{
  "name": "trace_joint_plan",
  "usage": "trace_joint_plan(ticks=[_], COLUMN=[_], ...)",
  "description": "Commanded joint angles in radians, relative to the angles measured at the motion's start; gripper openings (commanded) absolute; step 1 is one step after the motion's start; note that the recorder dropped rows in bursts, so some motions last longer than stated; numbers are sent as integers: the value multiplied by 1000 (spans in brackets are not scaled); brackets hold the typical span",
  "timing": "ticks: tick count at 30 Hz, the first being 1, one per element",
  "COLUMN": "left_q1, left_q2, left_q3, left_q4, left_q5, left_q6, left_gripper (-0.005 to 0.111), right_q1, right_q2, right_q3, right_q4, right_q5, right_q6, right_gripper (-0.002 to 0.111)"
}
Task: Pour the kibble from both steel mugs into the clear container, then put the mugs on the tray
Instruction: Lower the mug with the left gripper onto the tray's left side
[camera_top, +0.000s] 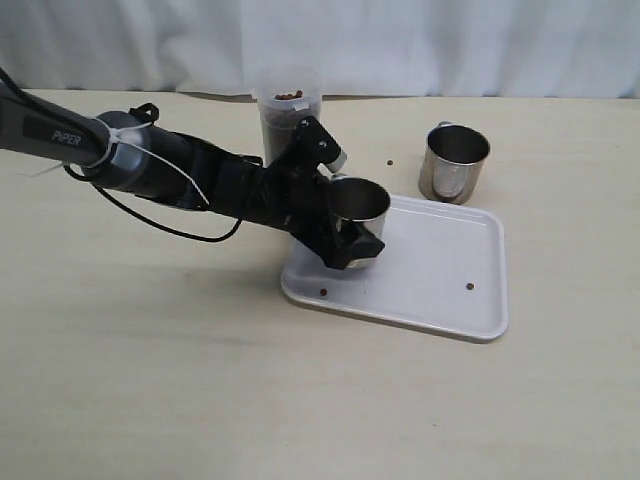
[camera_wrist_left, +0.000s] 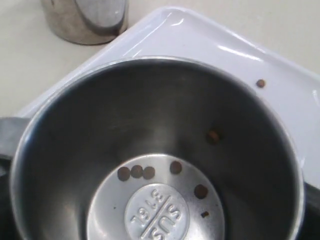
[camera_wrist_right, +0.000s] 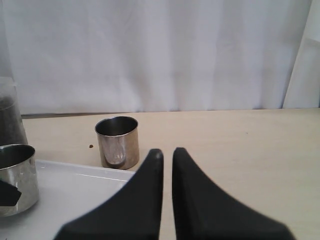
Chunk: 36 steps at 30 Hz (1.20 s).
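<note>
As left claw clasps mug over tray, second mug beside

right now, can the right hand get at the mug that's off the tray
Probably yes. The right hand faces that mug, upright on the table past the tray, with nothing standing between. Its jaws are shut, so they'd need to open first.

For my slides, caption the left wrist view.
Looking into a steel mug holding a few kibble pellets, white tray beneath, second mug beyond.
</note>
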Motion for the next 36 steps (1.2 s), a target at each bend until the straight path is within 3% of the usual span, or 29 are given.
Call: trace_joint_plan(ticks=[1,6,14,18,24,36], left_q1=[0,0,0,0,0,0], left_q2=[-4,-4,-4,-4,-14,-174], left_q3=[-7,-7,-5,-5,-5,-5], left_q4=[-10,43,67,67,67,69], left_q5=[-52,-32,-33,-16,14,63], left_q6=[24,24,20,-22,-25,-29], left_gripper=[0,9,60,74,84,84], right_q1=[4,4,4,4,4,4], right_q2=[-3,-3,-3,-3,-3,-3], right_q3=[5,5,5,5,5,5], right_q4=[-2,-2,-2,-2,-2,-2], right_q5=[2,2,2,2,2,2], right_q6=[2,2,2,2,2,2], right_gripper=[5,5,5,5,5,5])
